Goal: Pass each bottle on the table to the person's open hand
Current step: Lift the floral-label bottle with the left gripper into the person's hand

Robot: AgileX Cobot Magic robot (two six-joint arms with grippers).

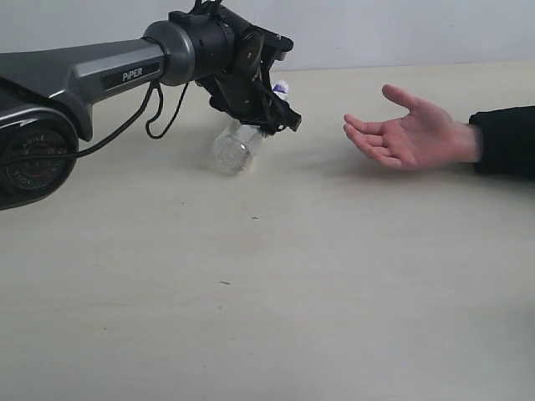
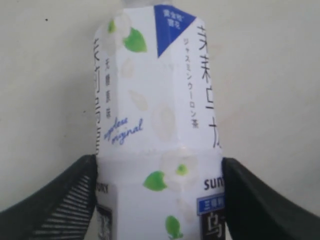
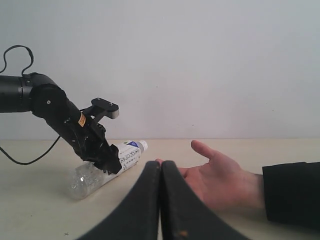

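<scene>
Bottle (image 1: 232,149) (image 2: 155,100) (image 3: 85,180): the only one in view, clear plastic, held in the left pincer over the far part of the table, left of the open hand and apart from it.
Long axis: tilted. The clear base is low and toward the left of the exterior view; the neck rises up and to the right, toward the hand.
Cap (image 1: 281,86) (image 3: 143,145): white, at the raised end and pointing toward the hand side.
Base and table: the base sits at or just above the surface; whether it touches cannot be told.
Label (image 2: 150,130): white with green leaves, a blue triangle and printed characters. It wraps the upper body of the bottle.
Left pincer (image 1: 272,117) (image 2: 159,195) (image 3: 111,162): clamped on the bottle at its labelled middle. In the left wrist view, one black finger (image 2: 60,200) presses each side of the bottle.
Left arm (image 1: 92,79): grey and black, reaching in from the left of the exterior view, with a black cable (image 1: 155,117) looping under it.
Right pincer (image 3: 160,167): its two black fingers are pressed together with nothing between them. It shows only in the right wrist view.
Open hand (image 1: 410,134) (image 3: 220,177): palm up with fingers spread, on the right of the exterior view, empty.
Sleeve (image 1: 506,138) (image 3: 292,192): black, ending at the wrist.
Table (image 1: 292,292) (image 3: 30,200): pale beige wood grain with a few small dark specks in front of the bottle.
Wall (image 3: 200,65): plain and pale, behind the table.
</scene>
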